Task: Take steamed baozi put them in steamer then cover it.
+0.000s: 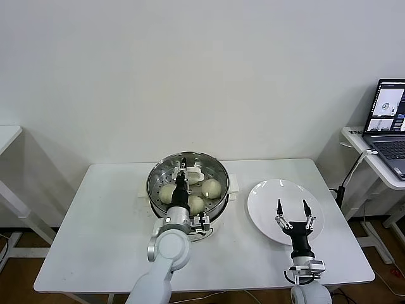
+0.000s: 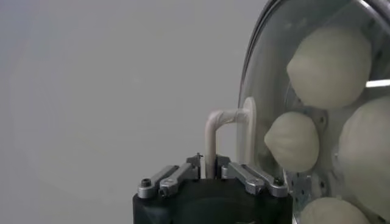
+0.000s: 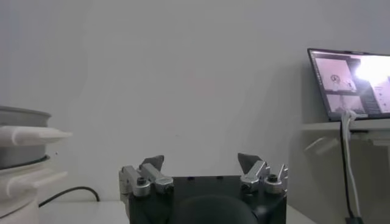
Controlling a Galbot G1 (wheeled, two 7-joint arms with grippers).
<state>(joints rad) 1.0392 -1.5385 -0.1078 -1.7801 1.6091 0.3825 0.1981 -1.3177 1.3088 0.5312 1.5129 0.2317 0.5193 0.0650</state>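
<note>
Cover (image 2: 262, 91) handle clamped in left tool (image 1: 184, 170) above steamer (image 1: 158, 174); right tool (image 1: 292, 209) apart over plate (image 1: 266, 190).

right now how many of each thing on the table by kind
baozi: 4, inside the steamer
steamer: 1
glass cover: 1, on the steamer, handle held by the left gripper
white plate: 1, under the open right gripper
total: 7

Steamer (image 1: 188, 183): shiny perforated steel. Cover (image 2: 268, 79): clear smooth glass, metal rim, glossy white plastic-looking handle (image 2: 222, 131). Baozi (image 2: 329, 64): matt, cream, doughy. Plate (image 1: 269, 212): glossy white. Table (image 1: 101, 234): smooth matt white. Left gripper (image 2: 210, 173): brushed metal fingers, black body
</note>
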